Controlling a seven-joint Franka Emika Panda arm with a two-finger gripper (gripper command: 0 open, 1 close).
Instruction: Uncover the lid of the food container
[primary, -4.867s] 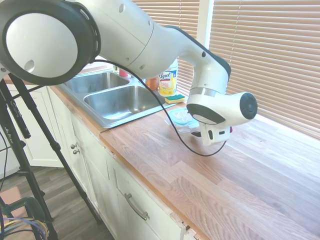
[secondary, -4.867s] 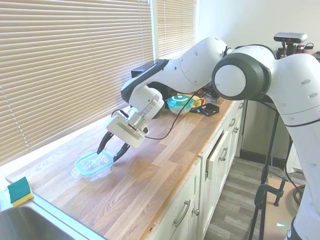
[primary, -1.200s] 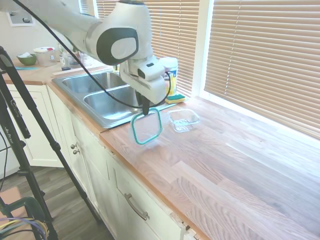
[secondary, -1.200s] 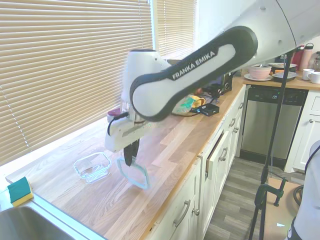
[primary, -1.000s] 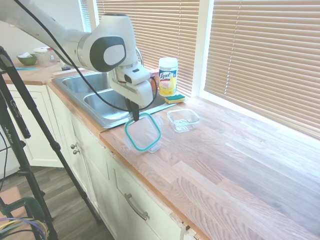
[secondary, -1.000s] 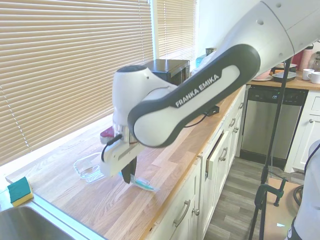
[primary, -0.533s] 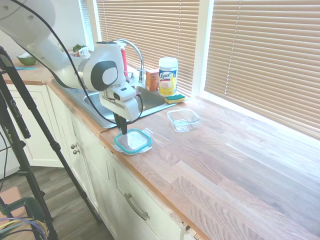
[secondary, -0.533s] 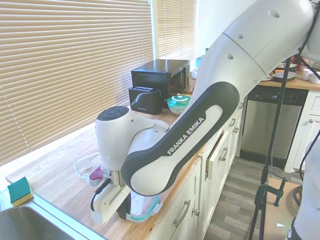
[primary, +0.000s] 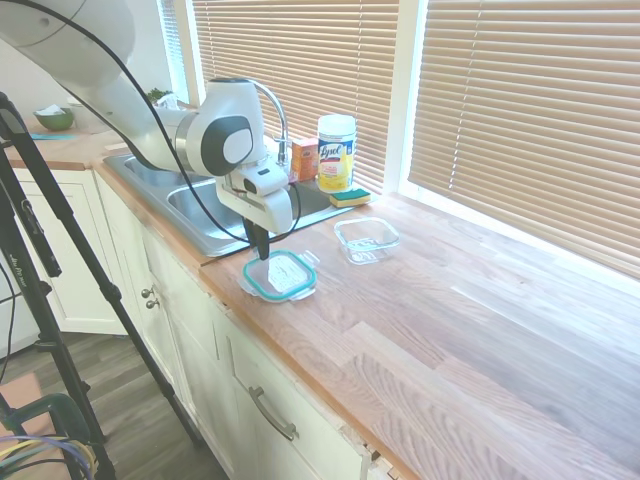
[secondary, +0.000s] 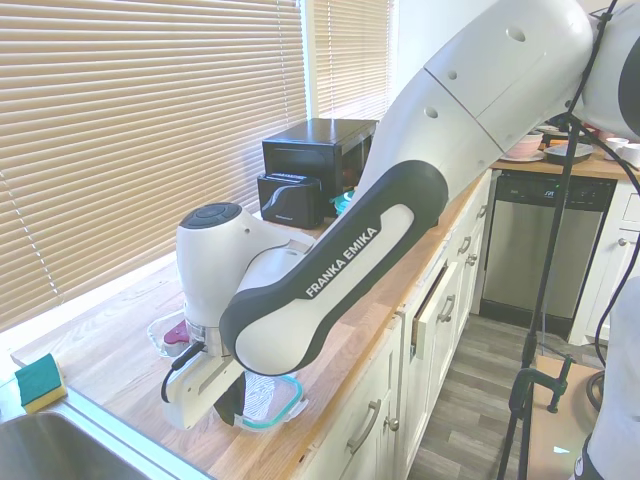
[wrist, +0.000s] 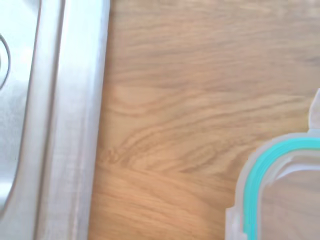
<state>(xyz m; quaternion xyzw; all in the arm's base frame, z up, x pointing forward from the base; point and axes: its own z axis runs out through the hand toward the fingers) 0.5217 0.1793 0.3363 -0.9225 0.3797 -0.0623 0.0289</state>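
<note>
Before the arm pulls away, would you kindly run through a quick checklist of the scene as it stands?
1. Lid off the food container: ok.
2. Lid lying flat on the countertop: ok.
3. Lid clear of the sink rim: ok, wood shows between them in the wrist view.
4. Container upright, apart from the lid: ok.
5. Claw released from the lid: cannot tell.
6. Lid away from the counter's front edge: not ok, it sits close.

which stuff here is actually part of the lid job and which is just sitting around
Part of the job:
- flat clear lid with teal rim, lying on the wooden counter
- shallow clear square food container, uncovered
- gripper over the lid's edge

Just lying about:
- yellow-labelled wipes canister
- yellow-green sponge
- steel sink
- black microwave
</note>
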